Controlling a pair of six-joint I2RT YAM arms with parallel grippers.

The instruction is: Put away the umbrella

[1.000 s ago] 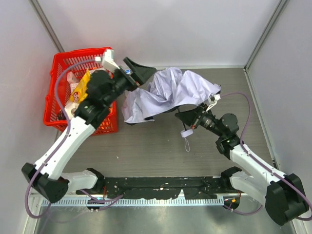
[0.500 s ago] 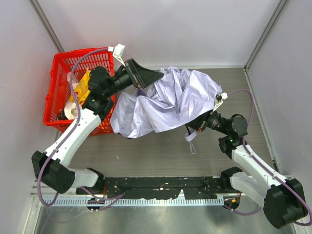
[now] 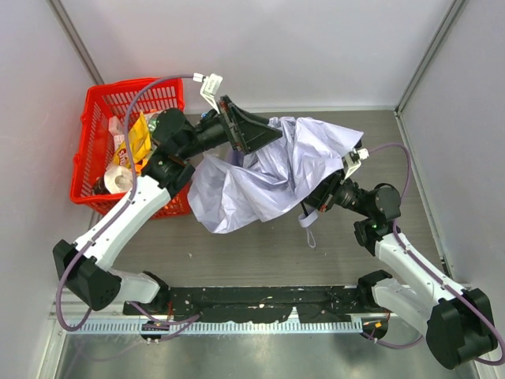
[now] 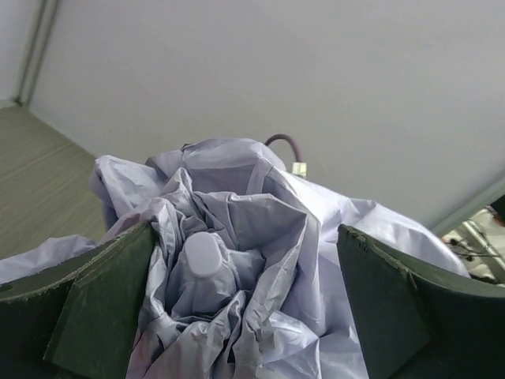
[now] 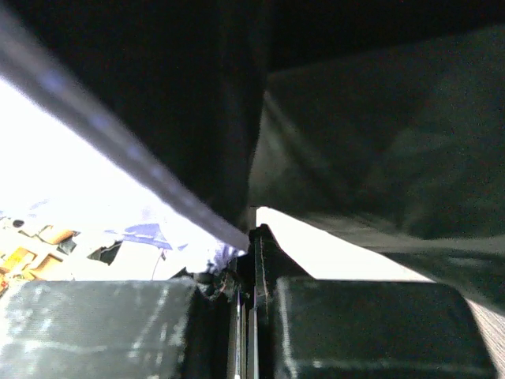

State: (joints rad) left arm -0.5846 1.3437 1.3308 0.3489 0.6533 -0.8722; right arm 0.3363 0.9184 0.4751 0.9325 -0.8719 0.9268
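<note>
Top external view: the umbrella (image 3: pixel 272 170) hangs crumpled near the far edge's middle, not yet stowed. Around its tip the left gripper (image 3: pixel 264 136) gapes wide; the right gripper (image 3: pixel 323 196) pinches the shaft. Folding and stowing probably remain.

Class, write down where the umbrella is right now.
In the top view the umbrella is near centre frame, between the left gripper and the right gripper, its crumpled canopy just right of the red basket.
</note>
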